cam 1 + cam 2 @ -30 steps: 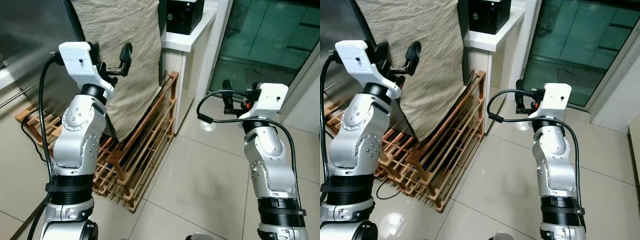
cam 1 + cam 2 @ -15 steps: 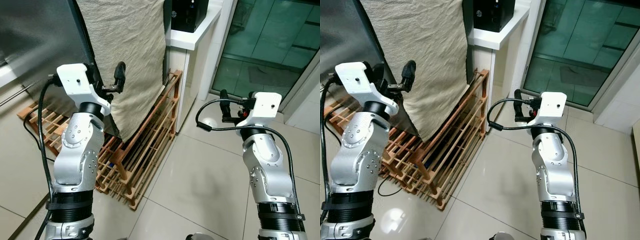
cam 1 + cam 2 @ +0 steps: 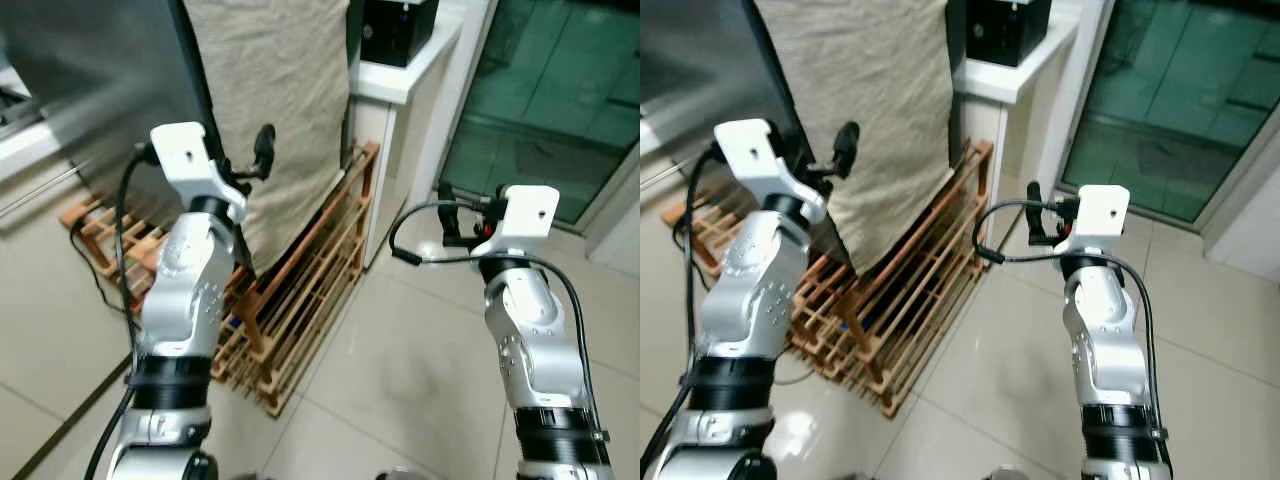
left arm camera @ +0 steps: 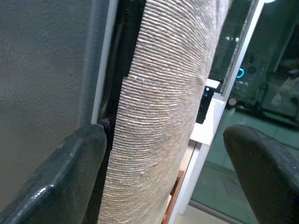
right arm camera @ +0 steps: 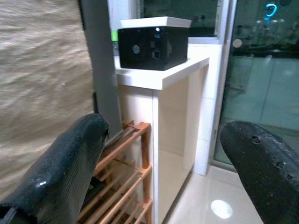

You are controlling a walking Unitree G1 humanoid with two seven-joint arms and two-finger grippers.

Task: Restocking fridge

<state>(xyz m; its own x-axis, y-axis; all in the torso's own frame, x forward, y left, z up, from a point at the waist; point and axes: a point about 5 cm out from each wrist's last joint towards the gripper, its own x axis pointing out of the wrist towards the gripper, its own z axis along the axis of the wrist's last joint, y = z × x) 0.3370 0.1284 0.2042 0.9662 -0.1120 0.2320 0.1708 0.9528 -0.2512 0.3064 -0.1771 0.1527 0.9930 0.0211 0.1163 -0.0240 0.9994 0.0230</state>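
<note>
**Both my grippers raised and empty beside the fridge**

The tall dark grey fridge (image 3: pixel 90 90) stands at my left, its flat side facing me. A ribbed beige cloth (image 3: pixel 285 90) hangs down along its edge, and in my left wrist view a narrow black gap (image 4: pixel 124 60) runs between the grey panel and that cloth.

My left gripper (image 3: pixel 252 165) is held up just in front of the cloth, near the fridge's edge. Its two long black fingers (image 4: pixel 79 158) stand wide apart with nothing between them; I cannot tell whether a fingertip touches the fabric.

My right gripper (image 3: pixel 447 205) is raised over the pale glossy floor tiles (image 3: pixel 420 350), well apart from the fridge. Its fingers (image 5: pixel 70 158) are also spread wide and hold nothing. They point toward a white cabinet (image 5: pixel 163 121) with a black box-shaped appliance (image 5: pixel 152 46) on its top.

Below the cloth a low wooden slatted rack (image 3: pixel 300 300) rests on the floor, reaching from the fridge's foot to the cabinet's side. A black cable (image 3: pixel 95 270) trails over the rack's far left part. To the right of the cabinet is a green-tinted glass door (image 3: pixel 550 90) in a pale frame.
</note>
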